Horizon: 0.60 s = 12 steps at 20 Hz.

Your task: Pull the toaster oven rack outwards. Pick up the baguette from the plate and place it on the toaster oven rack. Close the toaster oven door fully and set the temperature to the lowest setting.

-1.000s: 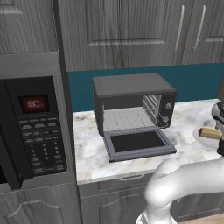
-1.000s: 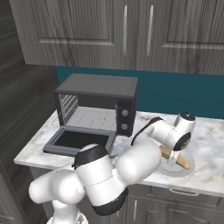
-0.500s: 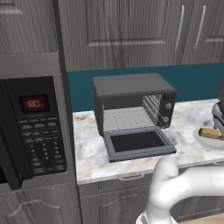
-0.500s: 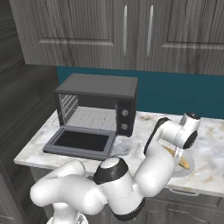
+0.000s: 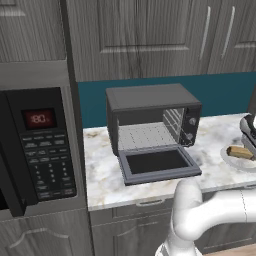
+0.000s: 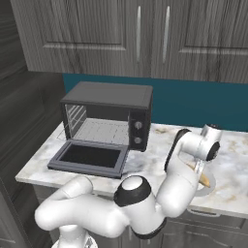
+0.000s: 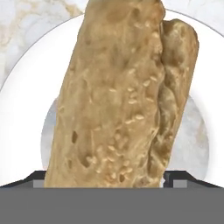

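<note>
From the left base camera, the oven (image 5: 152, 117) sits on the marble counter (image 5: 102, 172) against the teal wall, its door (image 5: 158, 164) folded down flat and the rack (image 5: 146, 136) lying inside the cavity, not pulled out over the door. A big microwave (image 5: 37, 142) stands to the left. At the far right edge the baguette (image 5: 240, 152) lies on the plate (image 5: 231, 159), and the gripper (image 5: 249, 134) is partly cut off by the frame edge, sitting right above the bread's far end. From the right base camera, the oven (image 6: 107, 116) is on the left with the door (image 6: 88, 158) open towards the counter's front edge and the rack (image 6: 102, 130) inside; well to its right the arm bends over the plate (image 6: 204, 187), the wrist hides the gripper, and a tan end of the baguette (image 6: 205, 180) pokes out just below it. From the hand camera, the baguette (image 7: 120, 94) runs lengthwise up the frame, tilted slightly right, lying on the plate (image 7: 26, 109) with marble beyond. The two fingertips (image 7: 38, 177) stand at the bottom on either side of its near end, spread wider than the loaf, so the gripper (image 7: 111, 178) is open and straddling the bread without pinching it
</note>
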Available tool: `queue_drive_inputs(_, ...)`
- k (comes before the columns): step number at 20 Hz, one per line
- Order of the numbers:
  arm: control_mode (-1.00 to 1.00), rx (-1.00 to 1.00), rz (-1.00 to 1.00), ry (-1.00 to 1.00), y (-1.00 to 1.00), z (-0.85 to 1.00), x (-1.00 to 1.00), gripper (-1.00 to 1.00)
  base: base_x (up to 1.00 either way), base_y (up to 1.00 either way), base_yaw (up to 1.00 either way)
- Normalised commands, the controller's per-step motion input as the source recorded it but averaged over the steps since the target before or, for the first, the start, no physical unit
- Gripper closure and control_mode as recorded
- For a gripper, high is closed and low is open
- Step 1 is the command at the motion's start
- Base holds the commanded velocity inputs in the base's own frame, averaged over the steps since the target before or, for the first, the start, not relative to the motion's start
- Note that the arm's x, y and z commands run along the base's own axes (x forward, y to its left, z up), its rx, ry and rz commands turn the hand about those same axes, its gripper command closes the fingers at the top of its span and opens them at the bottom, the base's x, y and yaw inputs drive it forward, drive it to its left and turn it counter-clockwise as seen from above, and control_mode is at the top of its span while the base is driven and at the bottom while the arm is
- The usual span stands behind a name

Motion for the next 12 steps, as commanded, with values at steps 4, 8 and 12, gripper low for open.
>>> queue_drive_inputs(4, -1.00, 0.00, 0.00, 0.02, 0.00, -0.68, -0.43, 1.00, 0.00, 0.00, 0.00)
queue_drive_inputs(8, -1.00, 0.01, 0.00, -0.06, 0.00, -0.17, -0.42, 1.00, 0.00, 0.00, 0.00)
queue_drive_inputs(12, -1.00, 0.04, -0.04, -0.28, 0.06, 0.13, -0.51, 1.00, 0.00, 0.00, 0.00)
